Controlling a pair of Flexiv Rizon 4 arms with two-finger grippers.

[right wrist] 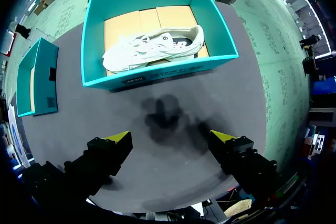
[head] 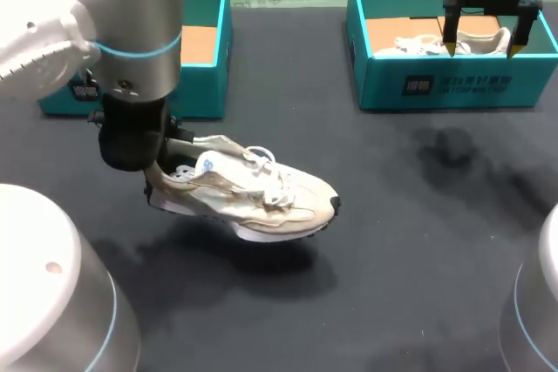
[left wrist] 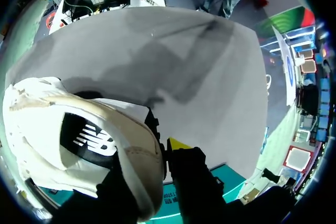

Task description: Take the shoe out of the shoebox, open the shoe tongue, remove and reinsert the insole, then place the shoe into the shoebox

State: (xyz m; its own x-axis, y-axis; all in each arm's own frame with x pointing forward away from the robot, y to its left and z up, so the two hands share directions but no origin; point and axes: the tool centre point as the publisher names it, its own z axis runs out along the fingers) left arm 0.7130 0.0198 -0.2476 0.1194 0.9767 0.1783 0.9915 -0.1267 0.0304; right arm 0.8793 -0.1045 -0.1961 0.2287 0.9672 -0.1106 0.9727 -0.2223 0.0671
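A worn white sneaker (head: 253, 193) hangs a little above the dark table with its toe pointing right and its shadow under it. My left gripper (head: 161, 172) is shut on the sneaker's heel. In the left wrist view the heel (left wrist: 79, 140) fills the space by the left gripper (left wrist: 152, 150); one yellow tip shows outside the collar, the other is hidden by the shoe. My right gripper (head: 481, 45) hangs open and empty over the table in front of the teal shoebox (head: 453, 84) at the back right. The right gripper (right wrist: 171, 137) looks down on that shoebox (right wrist: 157, 74), where a second white sneaker (right wrist: 152, 45) lies.
Another teal box (head: 205, 84) stands at the back left, behind my left arm; from the right wrist this box (right wrist: 34, 77) lies off to the side of the shoebox. Dark tabletop (head: 418, 215) stretches between the hanging shoe and the right shoebox.
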